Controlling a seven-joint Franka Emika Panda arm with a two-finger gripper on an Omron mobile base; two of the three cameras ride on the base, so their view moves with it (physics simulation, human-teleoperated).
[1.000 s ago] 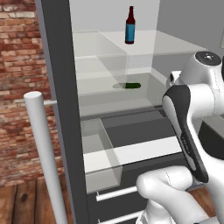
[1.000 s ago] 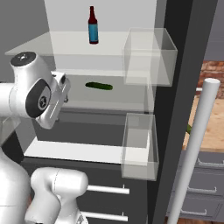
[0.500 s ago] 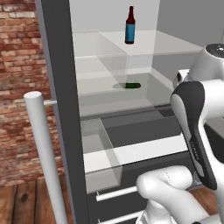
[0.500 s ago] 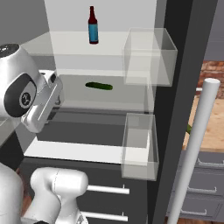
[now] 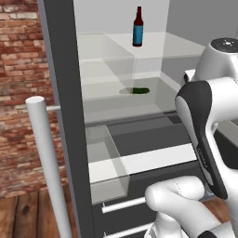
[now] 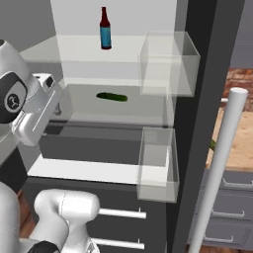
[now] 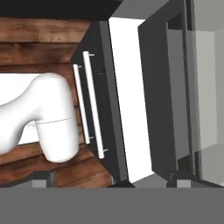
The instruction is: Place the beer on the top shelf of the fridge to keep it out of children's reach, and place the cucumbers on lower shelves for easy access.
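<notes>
1. Starting at the left, the fridge (image 5: 62,93) stands with its door swung wide, and its white handle (image 5: 46,162) is nearest the left base camera.
2. Inside, the beer (image 5: 137,27) stands upright on the top shelf (image 5: 176,46), well back from the front edge, cap up, long axis vertical.
3. One shelf down from the beer, a cucumber (image 5: 141,90) lies flat on the lower shelf (image 5: 158,104), its long axis running across the fridge, side to side.
4. From the right base camera it's the same story: the beer (image 6: 105,28) up top, the cucumber (image 6: 111,97) below it and slightly to the right.
5. A green sliver (image 6: 213,144) peeks out beyond the door edge, right of the fridge; too small to call it the second cucumber.
6. Handling, as I judge it: a cucumber is light, firm and smooth-skinned, so it may roll or slip; grip it across the middle, jaws square to its length.
7. The bottle is glass, heavier, fragile and top-heavy; best left where it stands.
8. The gripper (image 7: 109,183) has its tips spread wide with nothing between them, looking down the fridge front, about level with the cucumber's shelf.
</notes>
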